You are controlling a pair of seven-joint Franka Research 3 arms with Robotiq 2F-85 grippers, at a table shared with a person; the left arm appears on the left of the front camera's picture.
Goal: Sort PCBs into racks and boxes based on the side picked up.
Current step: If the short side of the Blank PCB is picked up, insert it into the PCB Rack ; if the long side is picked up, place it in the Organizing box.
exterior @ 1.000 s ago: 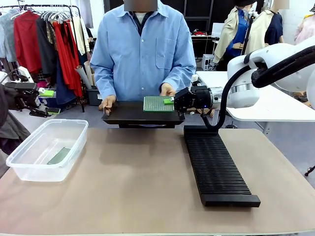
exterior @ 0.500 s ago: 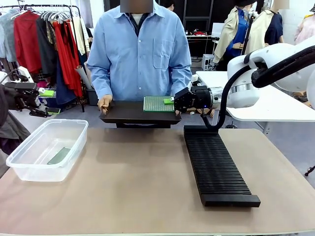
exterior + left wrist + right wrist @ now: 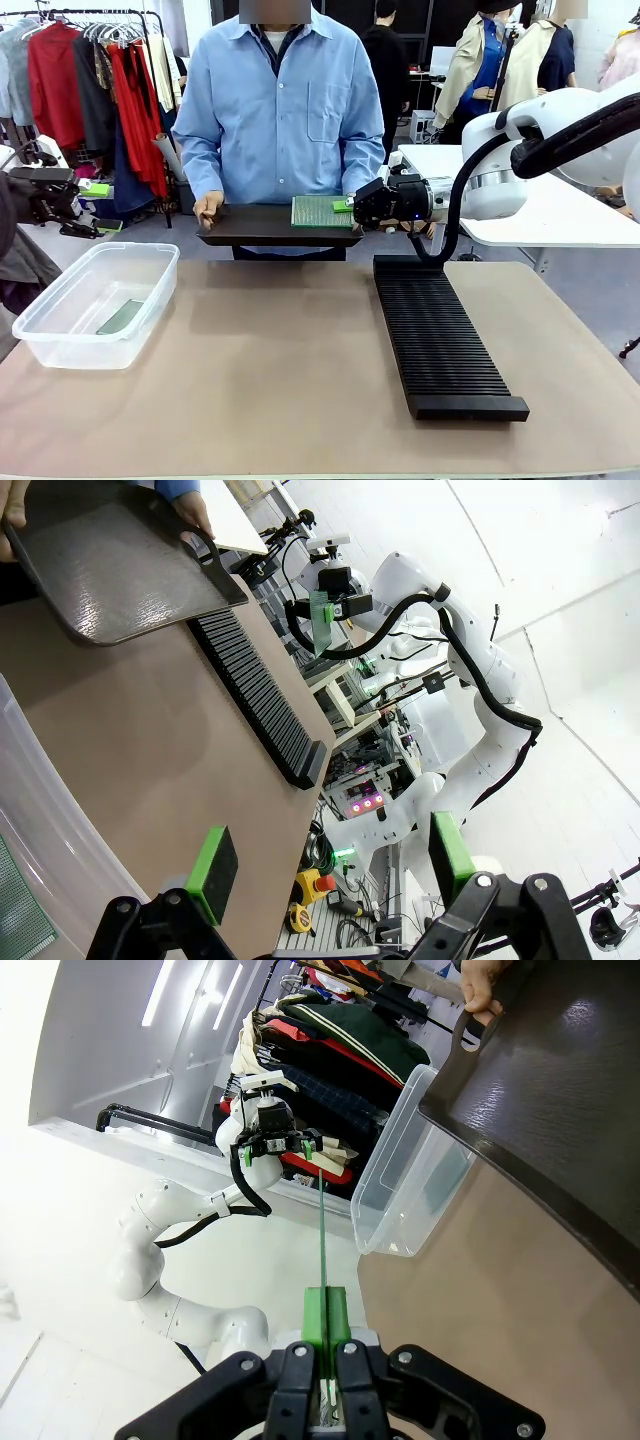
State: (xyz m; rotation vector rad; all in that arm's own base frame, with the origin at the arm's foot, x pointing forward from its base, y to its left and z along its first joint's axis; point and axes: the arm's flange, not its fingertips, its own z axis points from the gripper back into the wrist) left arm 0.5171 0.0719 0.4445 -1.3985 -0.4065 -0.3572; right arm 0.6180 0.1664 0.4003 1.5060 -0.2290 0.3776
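The right pincer (image 3: pixel 346 206) is clamped on one edge of a PCB (image 3: pixel 320 211). The board juts out level toward the robot's left, its long side running across the table (image 3: pixel 280 390), above one black tray (image 3: pixel 262 228) that a person holds. A second PCB (image 3: pixel 121 317) lies flat in the single clear tub (image 3: pixel 60 345). One slotted rack (image 3: pixel 440 335) points away from the robot. The left pincer (image 3: pixel 331 860) gapes wide.

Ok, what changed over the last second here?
The person drew the black tray slightly back and toward the robot's left. Nothing was grasped or released. The right gripper stayed shut on the green board, the left gripper stayed open near the clear tub, a second board lay inside it, and the slotted rack did not move.
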